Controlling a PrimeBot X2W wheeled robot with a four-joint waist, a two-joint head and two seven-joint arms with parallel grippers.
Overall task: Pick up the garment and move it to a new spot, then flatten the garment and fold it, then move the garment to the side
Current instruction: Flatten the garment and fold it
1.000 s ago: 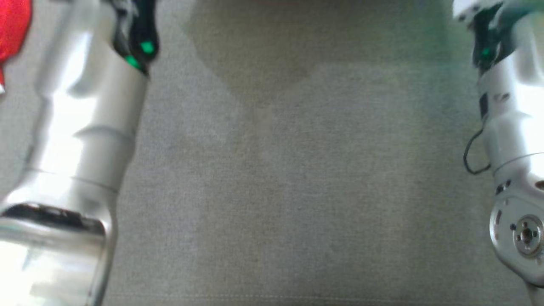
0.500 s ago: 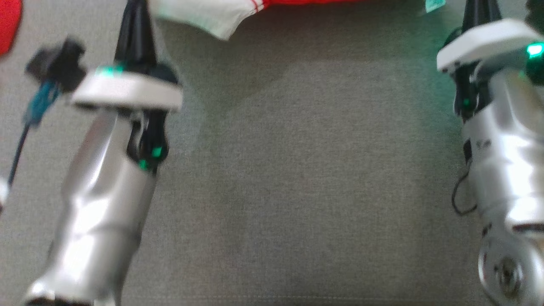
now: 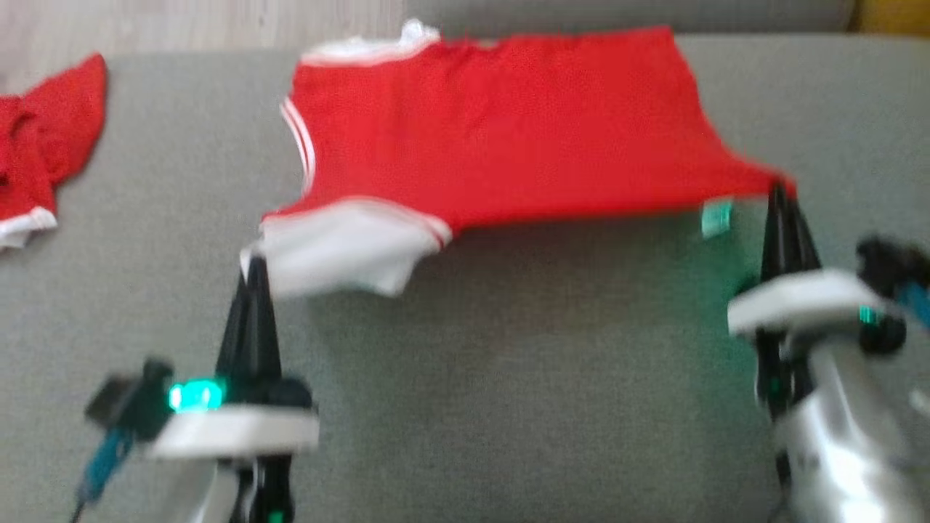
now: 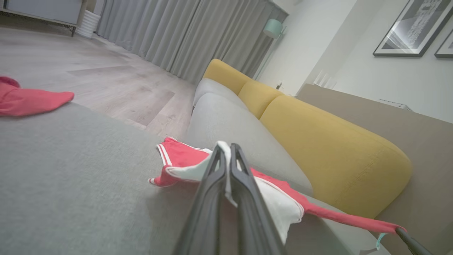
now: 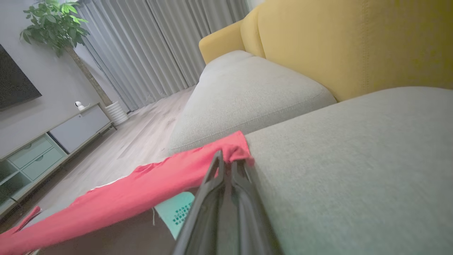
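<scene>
A living room in a home is indicated by a grey sofa with yellow back cushions, grey curtains, a wooden floor, framed pictures, a potted plant, and a low cabinet below a television.

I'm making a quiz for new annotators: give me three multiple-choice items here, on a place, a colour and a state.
1. Where does the spare red garment lie? A in a basket; B far left on the grey cushion; C on a chair.
2. The trim of the held garment is: A black; B yellow; C white.
3. The held garment is: A stretched between left gripper and right gripper; B folded flat; C hanging from one gripper.
Answers: B, it rests at the cushion's left end; C, the sleeve's trim is white; A, both shut grippers pinch a corner.
</scene>
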